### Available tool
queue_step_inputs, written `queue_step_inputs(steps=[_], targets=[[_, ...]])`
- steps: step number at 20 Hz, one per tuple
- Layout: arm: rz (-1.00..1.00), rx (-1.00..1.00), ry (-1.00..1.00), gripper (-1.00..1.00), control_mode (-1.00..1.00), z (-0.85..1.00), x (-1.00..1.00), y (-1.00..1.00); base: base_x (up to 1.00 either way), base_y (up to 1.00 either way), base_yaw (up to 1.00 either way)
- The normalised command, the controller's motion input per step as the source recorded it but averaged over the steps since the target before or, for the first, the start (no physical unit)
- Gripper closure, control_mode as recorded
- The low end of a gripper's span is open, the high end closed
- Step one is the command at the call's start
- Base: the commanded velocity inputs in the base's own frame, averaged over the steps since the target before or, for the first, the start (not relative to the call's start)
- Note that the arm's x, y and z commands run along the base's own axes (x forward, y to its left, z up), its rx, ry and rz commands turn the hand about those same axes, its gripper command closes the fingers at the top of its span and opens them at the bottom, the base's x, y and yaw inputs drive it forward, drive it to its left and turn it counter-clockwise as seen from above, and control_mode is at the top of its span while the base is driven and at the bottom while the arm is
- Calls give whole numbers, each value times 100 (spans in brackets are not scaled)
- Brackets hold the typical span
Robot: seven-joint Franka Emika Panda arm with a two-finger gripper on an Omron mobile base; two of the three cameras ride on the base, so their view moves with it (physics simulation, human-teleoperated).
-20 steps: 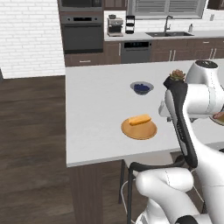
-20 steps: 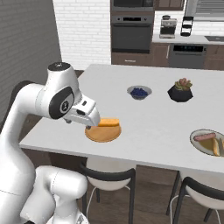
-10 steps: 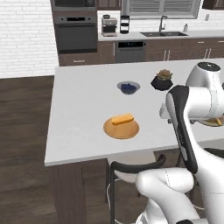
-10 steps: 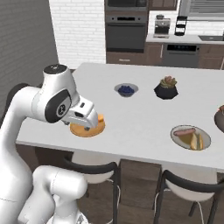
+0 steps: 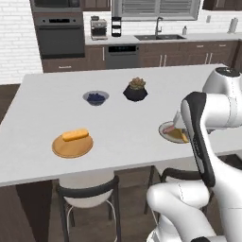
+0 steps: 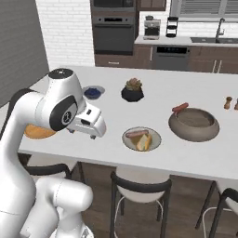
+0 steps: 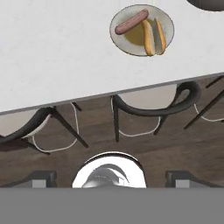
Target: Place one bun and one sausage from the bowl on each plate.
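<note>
The gripper (image 6: 88, 124) hangs with its fingers spread wide and empty above the counter's (image 6: 195, 93) near edge. The grey plate (image 6: 142, 138) holds a sausage and bun; the wooden plate (image 5: 72, 145) (bun only) sits well apart from the bowl (image 6: 194, 124), a sausage (image 6: 180, 107) on its rim.

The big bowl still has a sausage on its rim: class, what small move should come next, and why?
Probably swing the open, empty claw toward the sausage on the bowl. The wooden plate holds only a bun; the grey plate already has both.
</note>
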Motion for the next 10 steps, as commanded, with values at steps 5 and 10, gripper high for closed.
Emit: queue_step_inputs(steps=[5, 10], targets=[[0, 0, 0, -100, 100, 0, 0, 0, 17, -100, 2], [0, 0, 0, -100, 100, 0, 0, 0, 26, -87, 0]])
